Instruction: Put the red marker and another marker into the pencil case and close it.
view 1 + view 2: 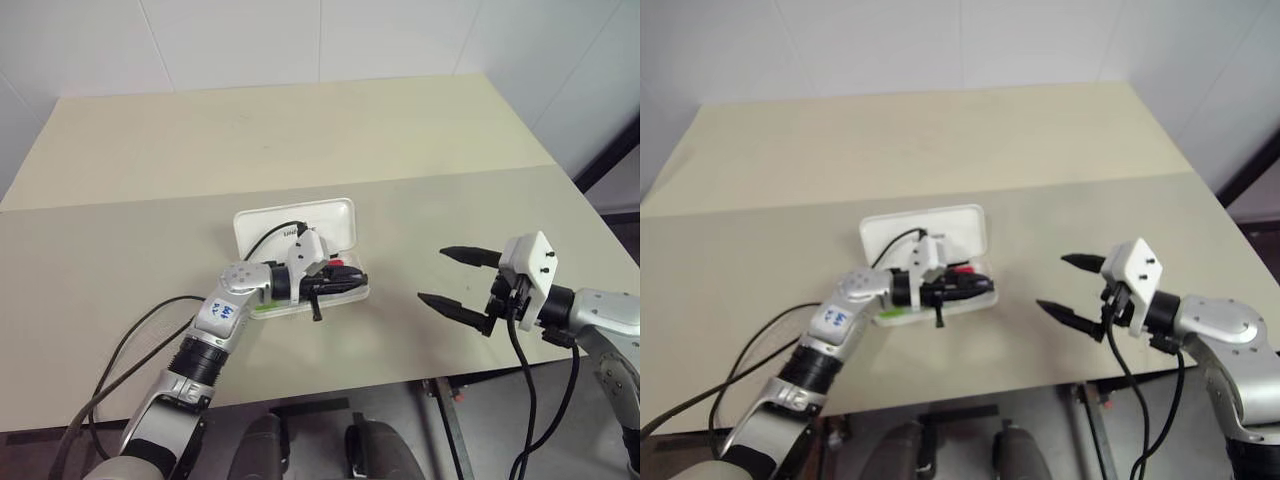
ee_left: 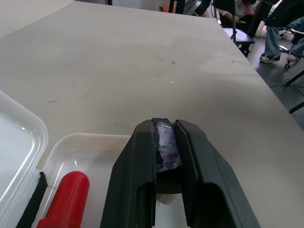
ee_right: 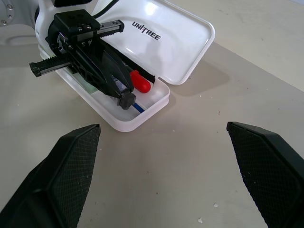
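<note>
Left eye view, pencil case [image 1: 335,222]: it is lying open near the middle of the table [image 1: 300,140], with the lid standing back, away from the robot, and the tray towards it.
Left gripper [image 1: 340,279]: it is hovering over the tray, pointing to the robot's right, and its two black fingers are pressing together on a small dark thing.
Held thing [image 2: 166,149]: it is sitting between the fingertips in the left wrist view; it is dark and shiny, and I cannot tell what it is.
Red marker [image 3: 140,81]: its red cap is lying inside the tray, just beside the left gripper, near the hinge side.
Another marker [image 1: 268,307]: a small green part is showing at the tray's near left edge, under the left wrist.
Right gripper [image 1: 455,278]: it is hanging over the table well to the right of the case, fingers spread wide, holding nothing.
Lid lettering: "UNITREE" is reading clearly in the right wrist view.
</note>
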